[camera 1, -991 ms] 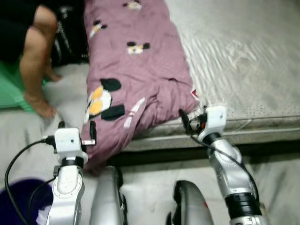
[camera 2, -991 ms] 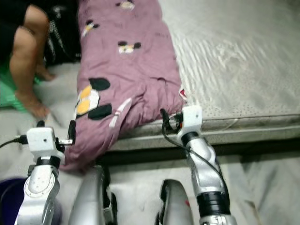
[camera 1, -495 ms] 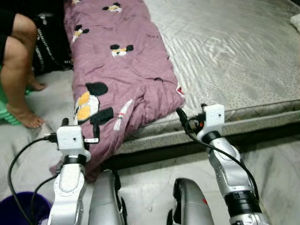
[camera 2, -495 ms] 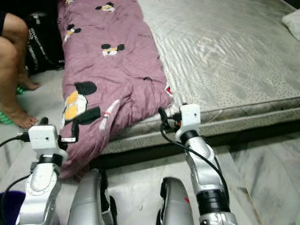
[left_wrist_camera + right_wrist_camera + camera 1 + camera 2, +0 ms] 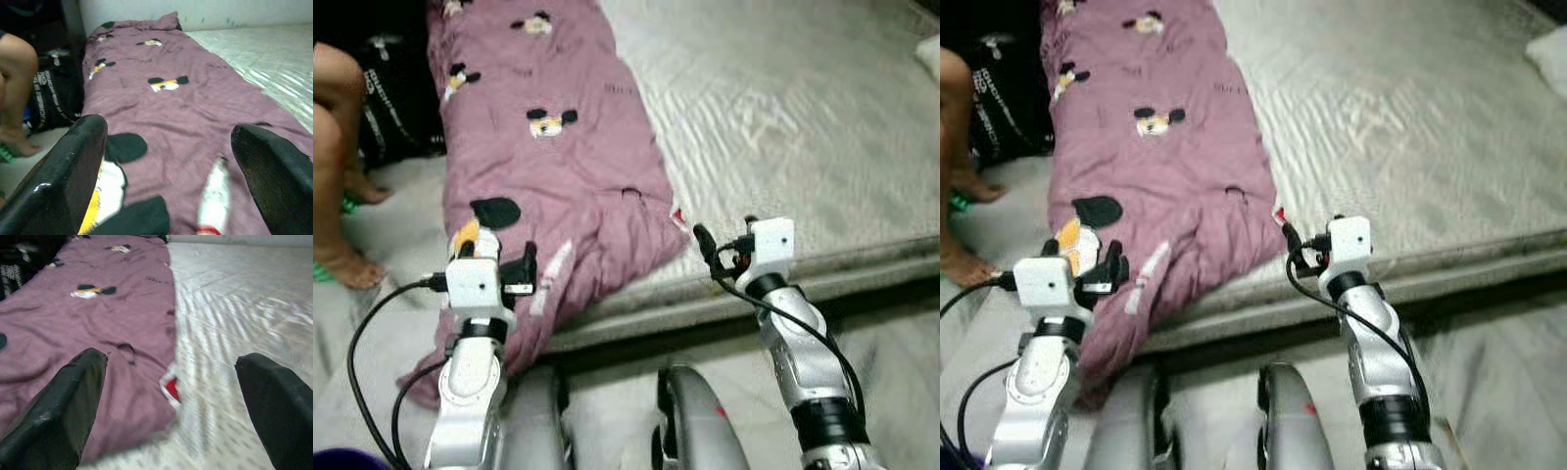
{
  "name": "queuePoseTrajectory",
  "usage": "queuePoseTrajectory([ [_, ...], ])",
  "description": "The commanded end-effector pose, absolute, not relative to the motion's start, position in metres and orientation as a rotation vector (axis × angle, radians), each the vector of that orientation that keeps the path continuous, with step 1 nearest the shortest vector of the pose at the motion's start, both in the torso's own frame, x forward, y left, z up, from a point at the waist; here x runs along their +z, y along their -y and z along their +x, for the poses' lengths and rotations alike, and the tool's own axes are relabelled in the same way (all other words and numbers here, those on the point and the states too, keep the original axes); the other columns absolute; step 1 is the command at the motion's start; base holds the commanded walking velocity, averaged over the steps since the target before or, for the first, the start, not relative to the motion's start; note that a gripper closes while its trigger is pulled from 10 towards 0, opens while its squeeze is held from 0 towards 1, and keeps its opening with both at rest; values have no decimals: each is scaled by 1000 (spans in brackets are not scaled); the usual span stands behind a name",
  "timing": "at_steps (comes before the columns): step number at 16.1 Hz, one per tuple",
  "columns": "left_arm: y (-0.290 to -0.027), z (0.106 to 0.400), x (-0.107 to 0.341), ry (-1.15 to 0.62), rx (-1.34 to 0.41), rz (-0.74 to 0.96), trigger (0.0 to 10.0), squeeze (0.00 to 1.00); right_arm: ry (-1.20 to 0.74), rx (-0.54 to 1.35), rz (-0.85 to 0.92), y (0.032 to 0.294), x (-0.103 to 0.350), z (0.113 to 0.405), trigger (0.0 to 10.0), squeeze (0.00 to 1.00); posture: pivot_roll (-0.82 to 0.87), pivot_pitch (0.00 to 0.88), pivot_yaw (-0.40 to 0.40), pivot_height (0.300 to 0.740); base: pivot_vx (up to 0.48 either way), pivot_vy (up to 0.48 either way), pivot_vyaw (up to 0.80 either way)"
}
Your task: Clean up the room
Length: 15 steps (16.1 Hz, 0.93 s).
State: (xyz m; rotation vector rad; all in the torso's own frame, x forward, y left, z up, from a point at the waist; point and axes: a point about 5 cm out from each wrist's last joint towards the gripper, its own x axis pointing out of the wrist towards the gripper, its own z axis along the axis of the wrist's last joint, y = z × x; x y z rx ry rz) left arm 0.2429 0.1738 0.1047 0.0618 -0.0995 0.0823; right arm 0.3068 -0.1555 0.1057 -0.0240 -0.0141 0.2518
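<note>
A purple quilt (image 5: pixel 558 157) lies along the left of the bed (image 5: pixel 783 127), its near end spilling over the edge toward the floor. Both grippers, left (image 5: pixel 519 274) and right (image 5: pixel 705 247), hover at that end with fingers apart, seemingly placed to grab it. A person's leg (image 5: pixel 333 176) stands far left.

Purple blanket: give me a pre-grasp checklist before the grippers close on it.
1. Left gripper open: ok, fingers spread wide.
2. Right gripper open: ok.
3. Left gripper lined up on the purple blanket: ok, over the hanging corner.
4. Right gripper on the blanket edge: not ok, it points half at the bare mattress.
5. Fingers touching fabric: cannot tell.
6. Person's leg out of the way: ok, off to the robot's left, beside the bed.
</note>
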Motion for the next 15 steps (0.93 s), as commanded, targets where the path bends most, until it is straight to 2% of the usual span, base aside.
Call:
queuePoseTrajectory([
  [1,-182,240,101,75,115,80,10000,0,9,276,-32,148,103,306,10000,0,-25,160,5,607,0,0,0],
  [7,-181,242,101,71,108,72,10000,0,15,284,-36,147,103,305,10000,0,-26,162,6,607,0,0,729],
  [11,-181,243,101,67,112,67,10000,0,-6,297,-29,146,99,305,10000,0,-27,162,5,607,0,0,0],
  [15,-182,244,101,64,119,63,10000,0,-8,300,-26,146,99,304,10000,0,-27,164,2,562,0,0,0],
])
